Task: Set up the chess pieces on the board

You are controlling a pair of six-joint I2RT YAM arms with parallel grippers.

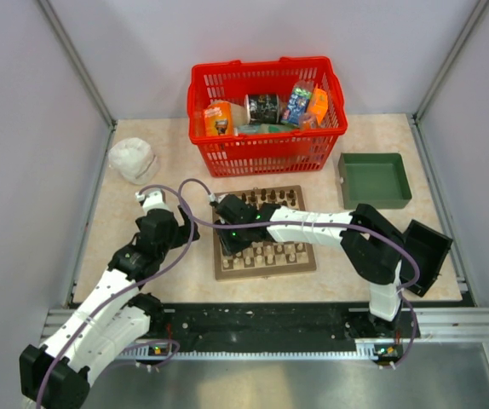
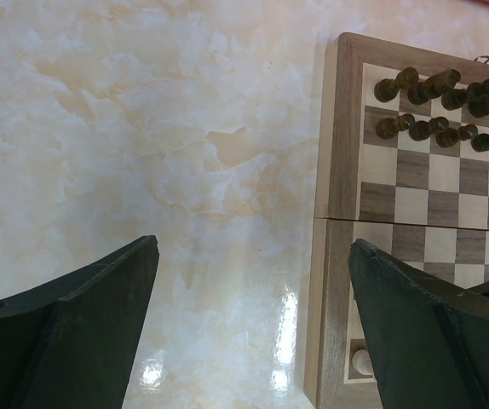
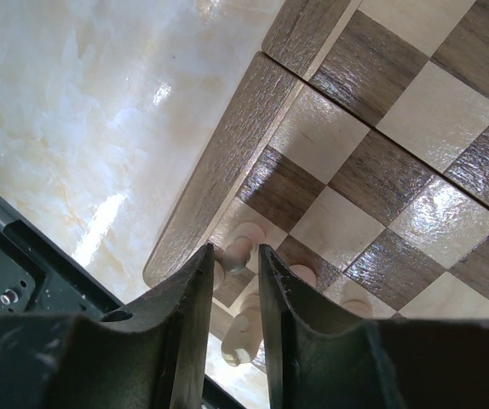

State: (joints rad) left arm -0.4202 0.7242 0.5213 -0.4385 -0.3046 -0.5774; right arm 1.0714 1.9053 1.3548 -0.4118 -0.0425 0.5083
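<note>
Surface: marbled beige table walled in by grey panels, with a red basket at the far middle, a green tray at the far right and a white crumpled bundle at the far left.
Board: the board lies at the near middle, just in front of the basket. Dark pieces fill its far rows and pale pieces stand along its near rows.
Right gripper: the right gripper reaches in from the right to the board's near-left part. Its jaws stand close together with a narrow slot, and a pale pawn sits in that slot — whether the pads actually press it I cannot tell.
Left gripper: the left gripper hangs over bare table just beside the board's left edge, fingers spread wide, holding nothing.
Step in hand: probably seating this pawn on its square near the left corner.
Doing it well: let the base rest flat and centred on the square before the fingers part. Part them only a little and evenly, then lift straight up — neighbouring pale pieces stand just beside it, and a sideways drag would tip them.
Risk: the tiny pawn could cling to one pad and topple.
Progress: looks close to complete, though the arm hides part of the near rows.
</note>
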